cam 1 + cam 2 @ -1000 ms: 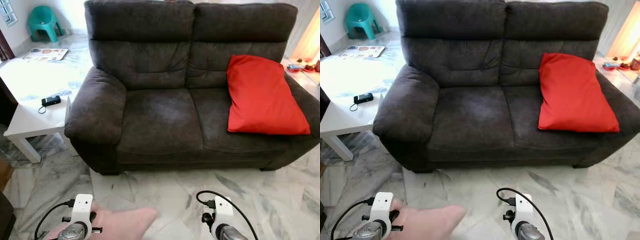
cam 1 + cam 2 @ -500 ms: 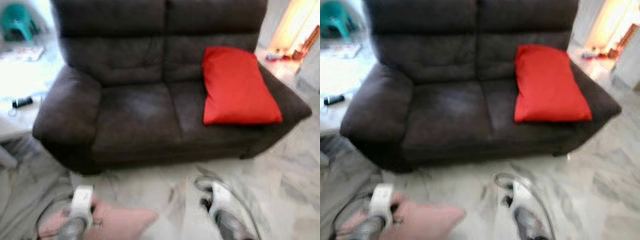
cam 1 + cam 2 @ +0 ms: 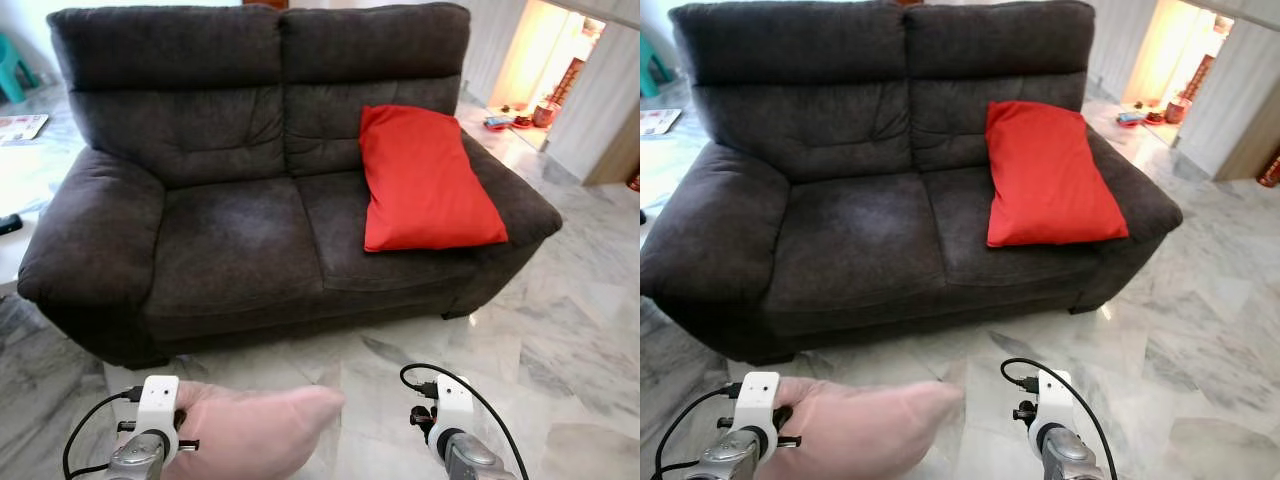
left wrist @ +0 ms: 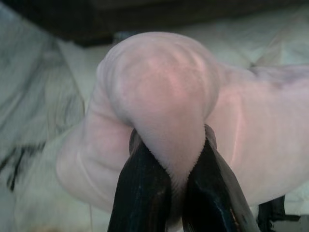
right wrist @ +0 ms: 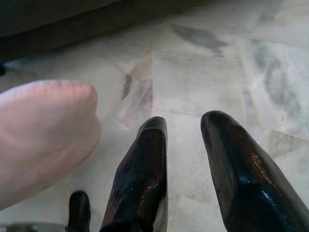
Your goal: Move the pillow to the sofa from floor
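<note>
Before the sofa, head views: dark grey two-seat sofa (image 3: 250, 190) straight ahead on a marble floor (image 3: 560, 330); a red pillow (image 3: 425, 180) leans on its right seat and backrest.
Task pillow: pink pillow (image 3: 250, 430) low in front of me, on my left side, off the sofa and short of its front edge; whether any of it touches the floor I cannot tell.
Free landing spot: left seat cushion (image 3: 855, 235) is bare, well apart from the red pillow.

Left wrist view, grip: my left gripper (image 4: 176, 186) has its jaws clamped on a pinched fold of the pink pillow; fabric bulges above the fingertips (image 4: 140, 179).
Grip judgement: hold takes only a fold, so the bulk could swing or slip; I would move smoothly and avoid jerks.

Right wrist view, spare hand: my right gripper (image 5: 186, 145) has jaws apart, holding nothing, over the marble; the pillow's free end lies just beside it.
Doing it well: close in on the sofa, raise the pillow above the seat front, bring the right gripper under the loose end if it sags, release only over the bare cushion.
</note>
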Robot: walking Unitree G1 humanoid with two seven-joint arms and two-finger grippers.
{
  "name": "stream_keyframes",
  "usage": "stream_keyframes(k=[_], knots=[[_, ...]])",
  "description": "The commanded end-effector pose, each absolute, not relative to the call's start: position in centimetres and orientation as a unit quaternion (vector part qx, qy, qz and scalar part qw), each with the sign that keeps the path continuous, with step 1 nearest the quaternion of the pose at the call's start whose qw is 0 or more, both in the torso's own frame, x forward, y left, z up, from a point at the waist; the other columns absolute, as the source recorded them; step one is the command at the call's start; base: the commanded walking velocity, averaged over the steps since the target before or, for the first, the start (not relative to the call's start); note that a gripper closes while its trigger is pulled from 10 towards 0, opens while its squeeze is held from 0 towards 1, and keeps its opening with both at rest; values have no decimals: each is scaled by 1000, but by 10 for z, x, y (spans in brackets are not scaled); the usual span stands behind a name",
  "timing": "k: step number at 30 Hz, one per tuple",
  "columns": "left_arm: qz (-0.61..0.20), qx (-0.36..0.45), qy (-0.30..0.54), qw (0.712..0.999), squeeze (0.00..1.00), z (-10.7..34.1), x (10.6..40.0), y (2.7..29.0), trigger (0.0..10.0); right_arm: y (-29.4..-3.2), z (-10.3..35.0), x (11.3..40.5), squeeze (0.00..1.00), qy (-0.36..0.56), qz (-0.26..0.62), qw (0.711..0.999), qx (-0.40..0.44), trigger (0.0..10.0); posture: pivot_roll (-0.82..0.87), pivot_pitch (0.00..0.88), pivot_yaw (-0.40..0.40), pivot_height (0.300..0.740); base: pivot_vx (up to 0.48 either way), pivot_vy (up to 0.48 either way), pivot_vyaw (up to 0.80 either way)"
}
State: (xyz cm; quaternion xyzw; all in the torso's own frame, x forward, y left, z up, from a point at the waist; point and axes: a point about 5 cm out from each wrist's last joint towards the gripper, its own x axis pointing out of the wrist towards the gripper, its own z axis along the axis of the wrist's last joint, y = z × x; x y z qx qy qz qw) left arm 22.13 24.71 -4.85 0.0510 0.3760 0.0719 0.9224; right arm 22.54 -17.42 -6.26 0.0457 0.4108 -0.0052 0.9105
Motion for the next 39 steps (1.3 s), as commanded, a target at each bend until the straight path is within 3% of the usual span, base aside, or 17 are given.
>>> stream_keyframes(k=[1, 10, 18, 36, 39], knots=[[108, 43, 378, 918, 0, -49, 215, 259, 10000, -179, -66, 219, 0, 419, -5, 907, 40, 10000, 190, 0, -84, 740, 0, 0, 0], [177, 0, 402, 898, 0, -59, 188, 275, 10000, -175, -74, 206, 0, 435, 0, 900, 30, 10000, 212, 0, -112, 740, 0, 0, 0], [179, 3, 417, 891, 0, -64, 178, 277, 10000, -178, -74, 204, 0, 431, -18, 901, 40, 10000, 191, 0, -105, 740, 0, 0, 0], [116, 33, 452, 884, 0, -78, 162, 255, 10000, -218, -83, 174, 0, 440, -105, 890, 53, 10000, 66, 0, -53, 740, 0, 0, 0], [105, 38, 443, 889, 0, -75, 171, 251, 10000, -222, -84, 169, 0, 439, -117, 889, 56, 10000, 45, 0, -40, 740, 0, 0, 0]])
